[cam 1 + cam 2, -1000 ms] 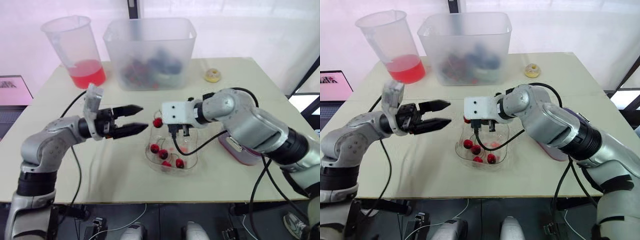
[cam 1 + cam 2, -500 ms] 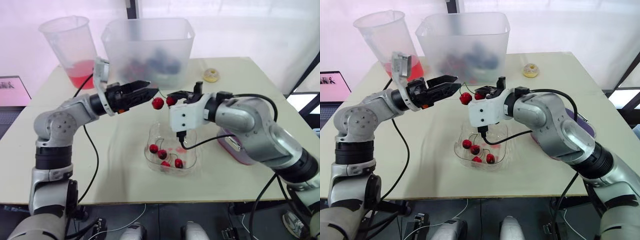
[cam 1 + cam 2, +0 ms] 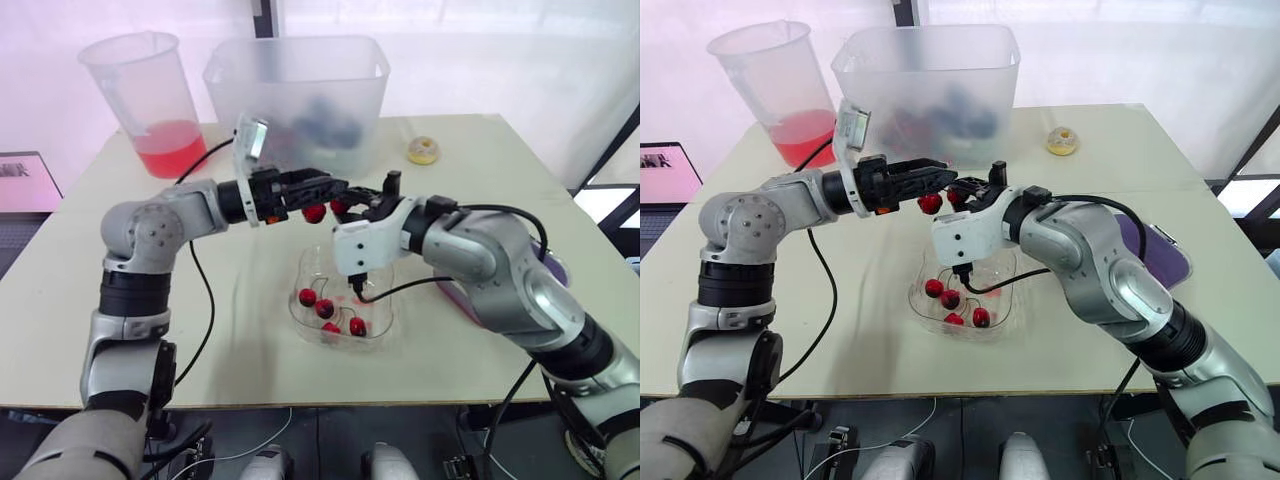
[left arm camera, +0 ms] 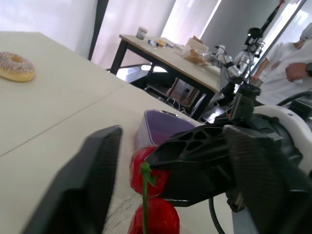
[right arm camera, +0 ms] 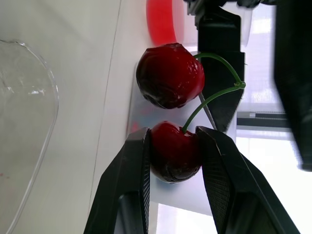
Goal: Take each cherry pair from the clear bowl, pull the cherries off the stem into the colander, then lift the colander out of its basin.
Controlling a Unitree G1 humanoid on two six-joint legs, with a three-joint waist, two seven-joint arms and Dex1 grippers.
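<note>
**Cherry pair** [image 3: 327, 209]: carried in the air above the clear bowl [image 3: 385, 325]. The bowl sits on the surface [image 3: 240, 330] with several loose cherries in it.

**Right end effector** [image 5: 173, 134]: closed on the held cherry [image 5: 175, 153], with a finger pressed against each flank. The free cherry [image 5: 169, 75] hangs just beside it on the shared stem [image 5: 214, 95], untouched.

**Left end effector** [image 3: 322, 186]: fingers spread, one to each side of the pair, gripping nothing. The free cherry lies between them, nearer one finger.

**Purple container** [image 3: 1160, 250]: on the surface beyond the right arm, well apart from the pair. Judged to be the colander in its basin, though no mesh can be made out.

**Step in hand (judgement):** getting a second grip so the pair can be pulled apart.

**Handling (judgement):**
- Close the left fingers on the body of the free cherry, not on the stem.
- Keep the pressure firm but light — the fruit is soft and round and may squirt out sideways.
- Carry the pair over the purple container before separating — over the bowl, a loosened cherry would drop back in.
- Pull along the line of the stem while the right grip holds.
</note>
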